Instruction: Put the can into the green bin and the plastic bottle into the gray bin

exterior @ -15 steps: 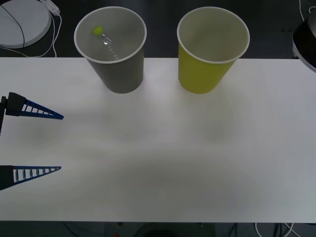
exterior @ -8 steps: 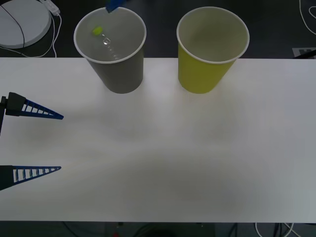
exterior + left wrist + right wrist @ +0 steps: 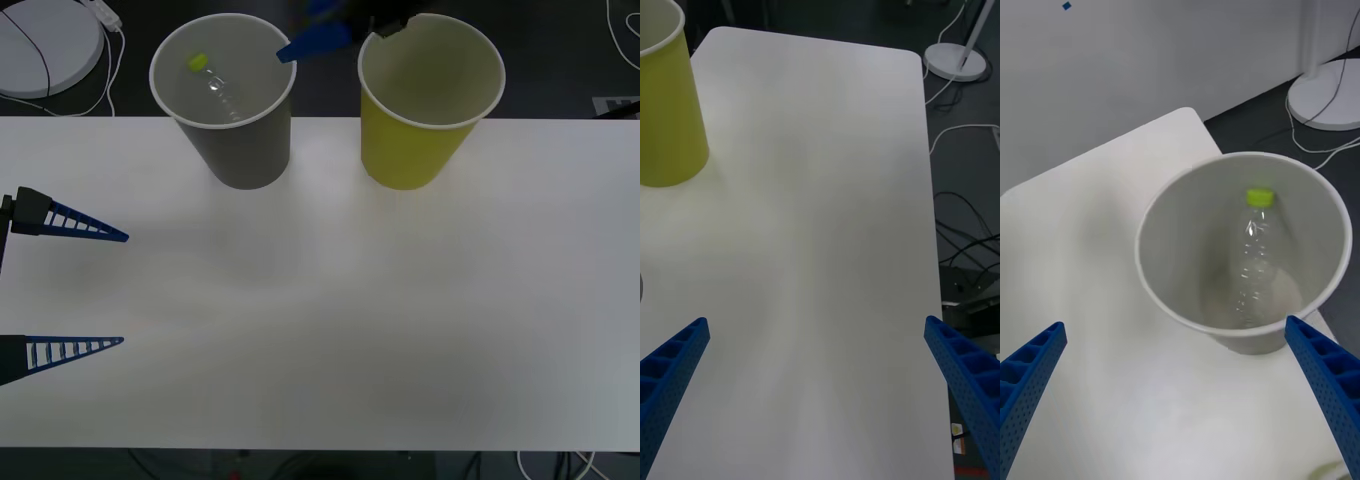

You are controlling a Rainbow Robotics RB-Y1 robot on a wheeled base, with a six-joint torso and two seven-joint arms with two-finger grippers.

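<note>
Both jaws spread wide, right gripper (image 3: 1180,420) between green bin and gray bin (image 3: 1244,247) holding unlabelled plastic bottle (image 3: 1255,262)

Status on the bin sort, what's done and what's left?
Done: the clear ribbed plastic bottle with its lime-green cap stands inside the gray paper-cup bin. In hand: nothing; the right gripper hangs open between the two bins, the left gripper open at the table's left edge. Left: the yellow-green bin looks empty, no can visible.
</note>
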